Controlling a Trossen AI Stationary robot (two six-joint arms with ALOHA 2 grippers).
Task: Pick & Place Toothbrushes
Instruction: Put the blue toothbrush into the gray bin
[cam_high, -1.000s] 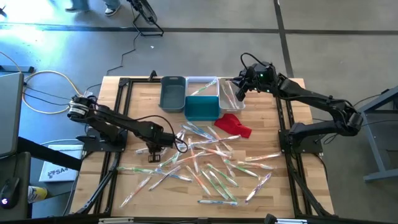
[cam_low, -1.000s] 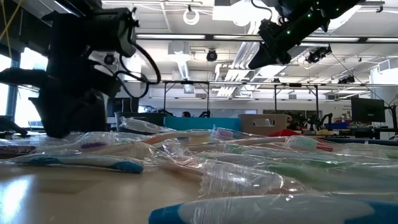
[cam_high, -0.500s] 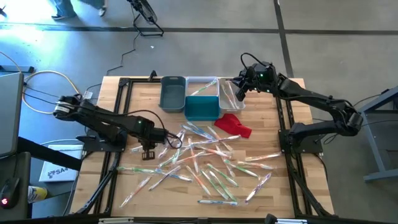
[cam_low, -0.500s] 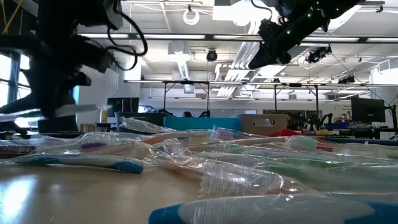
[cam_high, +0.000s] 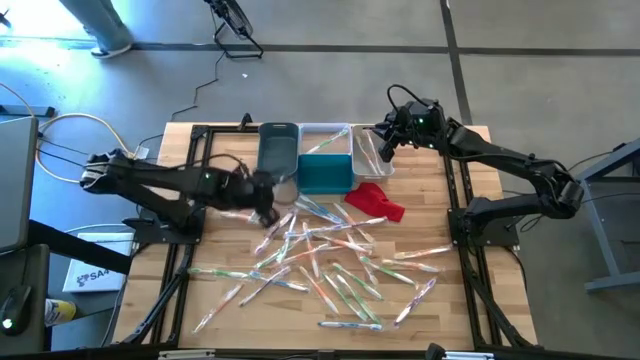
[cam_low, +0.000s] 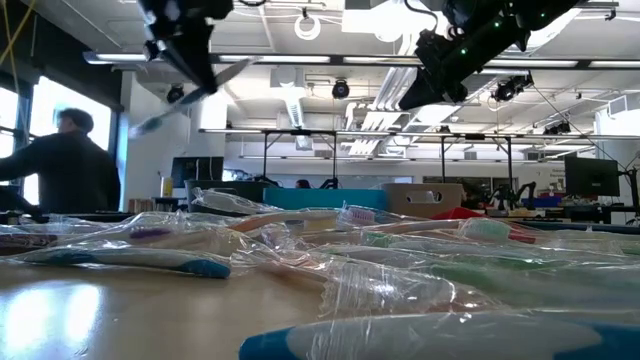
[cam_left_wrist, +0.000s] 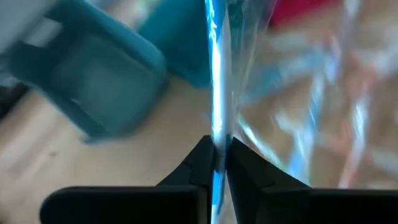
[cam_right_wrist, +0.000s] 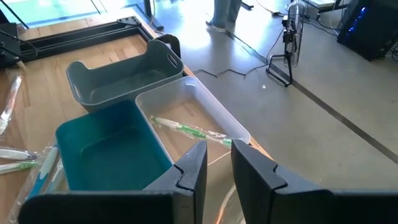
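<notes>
With your left gripper (cam_left_wrist: 216, 163) pinched on a blue-handled toothbrush in its clear plastic wrapper (cam_left_wrist: 217, 93), lifted just short of the grey rectangular plastic bin (cam_high: 278, 150), carry it level over that bin before releasing, while your right gripper (cam_right_wrist: 217, 163) waits, fingers slightly apart.

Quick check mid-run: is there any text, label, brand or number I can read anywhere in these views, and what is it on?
"SAMS": partial print on a white sheet on the floor left of the table; the rest is cut off by the frame.
Toothbrushes: no print readable on the wrappers.
Bins: no labels visible.
Monitors in the low view's background: too small to read.
</notes>
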